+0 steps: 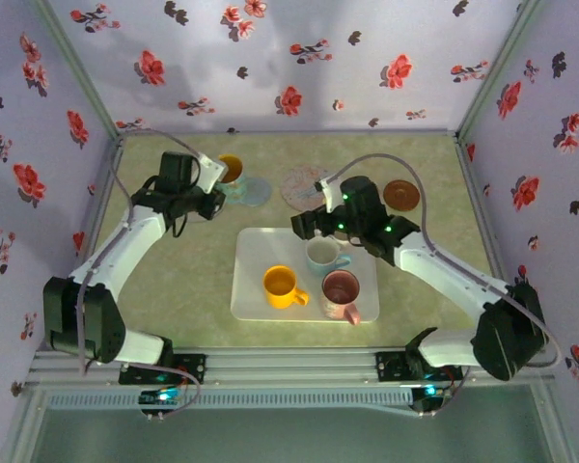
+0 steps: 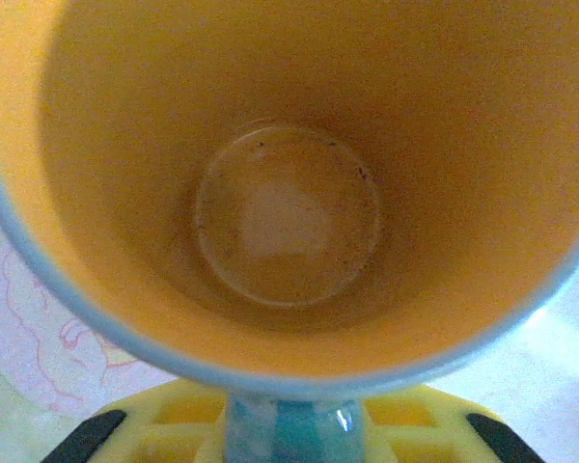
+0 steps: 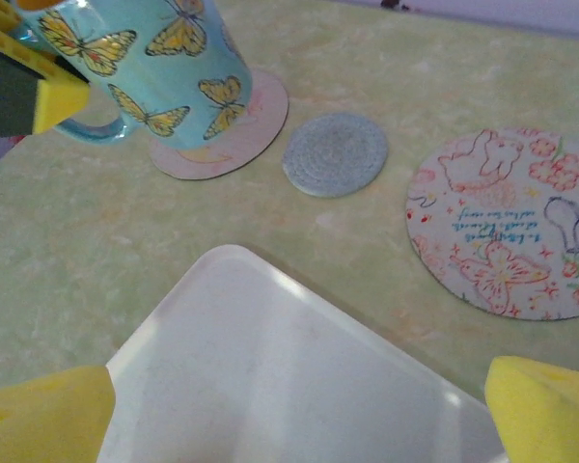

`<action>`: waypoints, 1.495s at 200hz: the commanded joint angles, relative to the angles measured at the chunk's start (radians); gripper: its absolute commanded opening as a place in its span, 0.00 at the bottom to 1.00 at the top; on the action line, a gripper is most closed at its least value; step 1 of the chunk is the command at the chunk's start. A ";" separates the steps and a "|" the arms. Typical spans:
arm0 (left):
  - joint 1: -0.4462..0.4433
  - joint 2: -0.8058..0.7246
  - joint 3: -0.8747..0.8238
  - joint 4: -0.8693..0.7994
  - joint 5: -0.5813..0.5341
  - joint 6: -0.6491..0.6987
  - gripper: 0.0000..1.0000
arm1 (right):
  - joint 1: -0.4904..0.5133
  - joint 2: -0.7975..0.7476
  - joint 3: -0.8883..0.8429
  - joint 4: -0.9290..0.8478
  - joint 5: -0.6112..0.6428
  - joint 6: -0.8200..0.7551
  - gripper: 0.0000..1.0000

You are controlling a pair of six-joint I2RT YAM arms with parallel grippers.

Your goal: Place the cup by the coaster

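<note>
Upper left of right wrist frame: glossy teal butterfly mug, tilted, sits over pale pink round coaster; contact unclear. Your left gripper pinches mug handle, yellow pads on either side of it. Left wrist view looks into orange glazed interior with round base. Grey woven disc coaster lies just beside. Your right gripper stands spread wide above smooth white tray with rounded corner.
</note>
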 commanded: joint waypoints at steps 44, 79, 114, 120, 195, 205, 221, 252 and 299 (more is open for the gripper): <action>0.069 0.046 -0.015 0.187 0.007 -0.024 0.00 | 0.028 0.127 0.133 0.020 0.005 0.067 1.00; 0.118 0.102 -0.004 0.215 0.004 0.004 0.00 | 0.032 0.188 0.191 0.016 -0.007 0.070 1.00; 0.157 0.155 0.003 0.245 0.002 0.031 0.00 | 0.040 0.249 0.246 0.000 -0.023 0.070 1.00; 0.161 0.164 0.001 0.253 -0.004 0.038 0.00 | 0.041 0.259 0.253 -0.002 -0.022 0.071 1.00; 0.202 0.265 -0.002 0.367 -0.046 0.027 0.00 | 0.043 0.332 0.310 -0.040 -0.035 0.064 1.00; 0.205 0.275 0.000 0.377 -0.049 0.025 0.00 | 0.042 0.338 0.314 -0.044 -0.035 0.060 1.00; 0.208 0.289 0.001 0.388 -0.059 0.027 0.00 | 0.042 0.351 0.326 -0.053 -0.035 0.049 1.00; 0.213 0.299 0.010 0.378 -0.086 0.044 0.00 | 0.042 0.373 0.350 -0.081 -0.039 0.031 1.00; 0.225 0.304 0.000 0.371 -0.088 0.043 0.00 | 0.043 0.381 0.356 -0.082 -0.044 0.025 1.00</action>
